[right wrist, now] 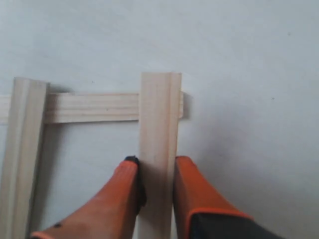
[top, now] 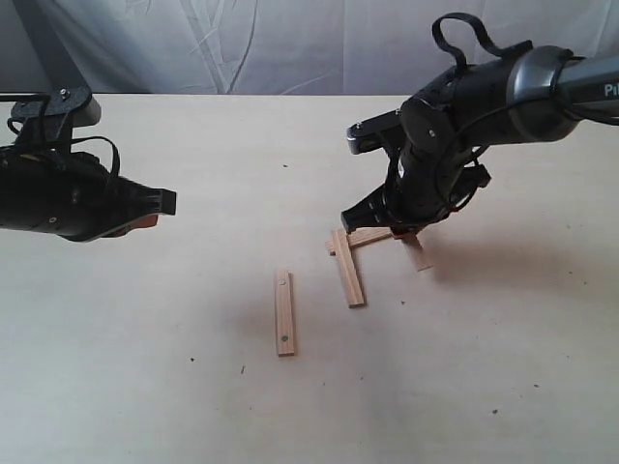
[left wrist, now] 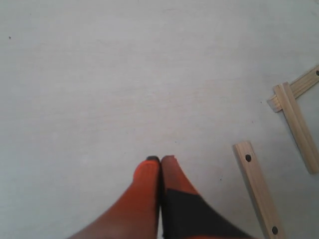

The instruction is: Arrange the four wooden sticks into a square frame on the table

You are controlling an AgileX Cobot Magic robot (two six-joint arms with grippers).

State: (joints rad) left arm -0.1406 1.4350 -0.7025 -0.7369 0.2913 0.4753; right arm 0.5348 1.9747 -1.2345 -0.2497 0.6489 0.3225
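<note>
Roughly U-shaped: held stick [right wrist: 159, 119], two tan sticks [right wrist: 89, 107]; fourth stick [top: 284, 312] two-holed, apart.

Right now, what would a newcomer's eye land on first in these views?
The right gripper is clamped on one stick, whose end overlaps a cross stick. With a third stick they form three sides of a square, right of centre in the exterior view. The fourth stick, with two dark holes, lies apart near the middle of the table, and the left gripper hangs shut and empty at the left.
</note>
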